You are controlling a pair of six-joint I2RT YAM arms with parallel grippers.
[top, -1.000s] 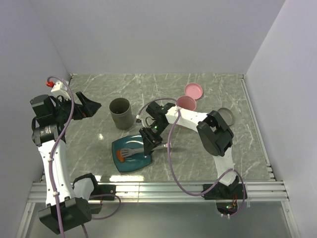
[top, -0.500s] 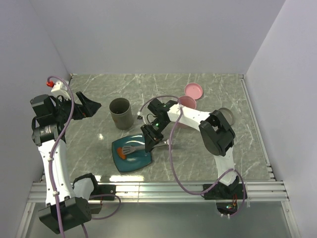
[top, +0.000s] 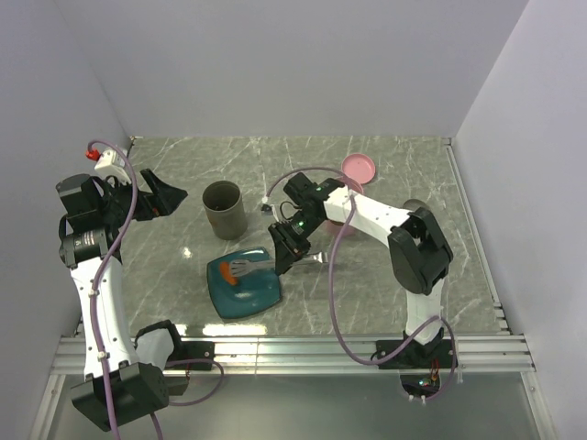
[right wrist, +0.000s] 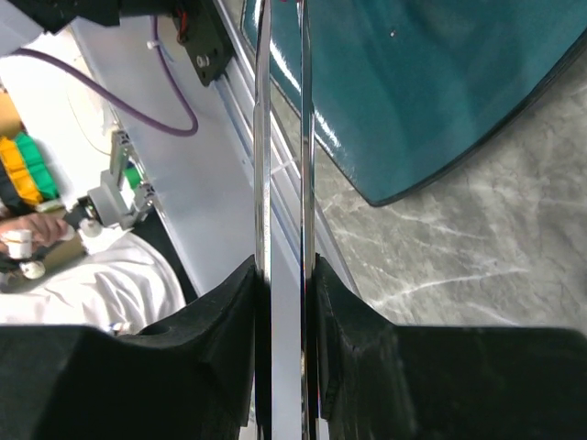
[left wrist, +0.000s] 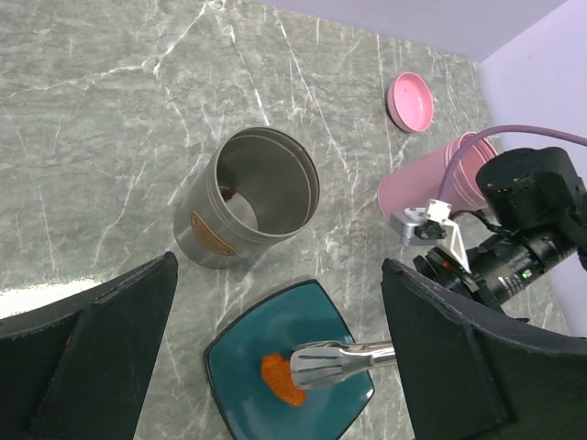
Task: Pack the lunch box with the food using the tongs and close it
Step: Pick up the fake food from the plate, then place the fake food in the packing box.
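Left gripper [top: 163,195]: released and wide, holding nothing, in the air at 9 o'clock of the table; no share in the packing so far; flat black fingers.
Grey tin [left wrist: 207,223]: at 11 o'clock of the plate, upright and open; dull brushed-metal cylinder with a tan patch on its wall. A small brown bit [left wrist: 225,193] lies on its floor, perhaps the brown food, too small to be sure.
Teal plate [top: 249,299]: near the table's front edge, left of the middle; glossy, square, with rounded corners.
Orange piece [left wrist: 278,380]: not yet packed, on the plate at its 9 o'clock side; small, oblong, matte.
Tongs [left wrist: 335,355]: in use, their ribbed silver head at the orange piece's 3 o'clock edge; whether they pinch it I cannot tell.
Right gripper [top: 278,257]: clenched on the tongs' two slim arms, pressing them nearly together.
Pink tub [left wrist: 426,188]: at 2 o'clock of the plate, smooth plastic, partly hidden.
Pink lid [top: 359,167]: off, flat on the marbled top at 1 o'clock; closing remains, and which vessel is the lunch box I cannot tell.
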